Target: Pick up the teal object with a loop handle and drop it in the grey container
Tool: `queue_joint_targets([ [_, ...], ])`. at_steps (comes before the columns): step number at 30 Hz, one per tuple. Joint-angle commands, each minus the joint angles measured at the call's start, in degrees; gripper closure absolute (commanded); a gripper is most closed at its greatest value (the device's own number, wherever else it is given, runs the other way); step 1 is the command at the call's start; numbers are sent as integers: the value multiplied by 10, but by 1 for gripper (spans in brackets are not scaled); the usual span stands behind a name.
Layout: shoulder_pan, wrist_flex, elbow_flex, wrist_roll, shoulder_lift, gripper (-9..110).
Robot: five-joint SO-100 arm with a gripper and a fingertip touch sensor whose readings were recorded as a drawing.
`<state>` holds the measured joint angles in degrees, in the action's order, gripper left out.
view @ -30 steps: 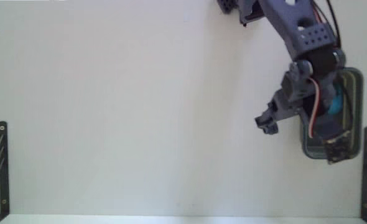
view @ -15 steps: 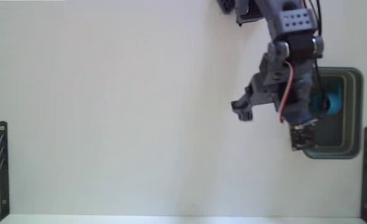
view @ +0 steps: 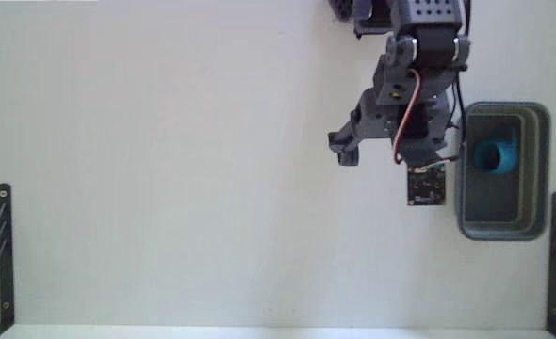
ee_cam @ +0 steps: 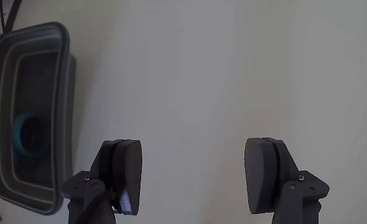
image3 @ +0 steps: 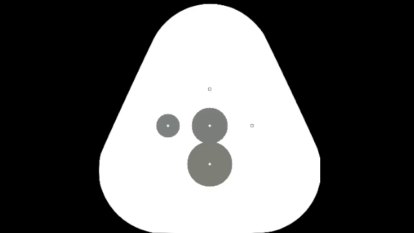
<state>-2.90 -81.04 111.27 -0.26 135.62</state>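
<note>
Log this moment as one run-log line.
gripper: open, empty, beside bin | teal object: inside grey container | task: drop done

teal object with a loop handle (view: 495,157) inside grey container (view: 538,169)

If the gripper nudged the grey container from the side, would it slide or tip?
Probably slide: the grey container looks low and wide, sitting flat on the table. It seems light thin plastic, holding only the small teal object, so the open gripper might shift it easily.
</note>
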Motion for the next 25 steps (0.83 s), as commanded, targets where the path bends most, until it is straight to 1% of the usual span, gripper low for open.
queue_joint_targets([
  [1,13,-9,12,3,44,-9],
  [25,29,-9,33,3,65,-9],
])
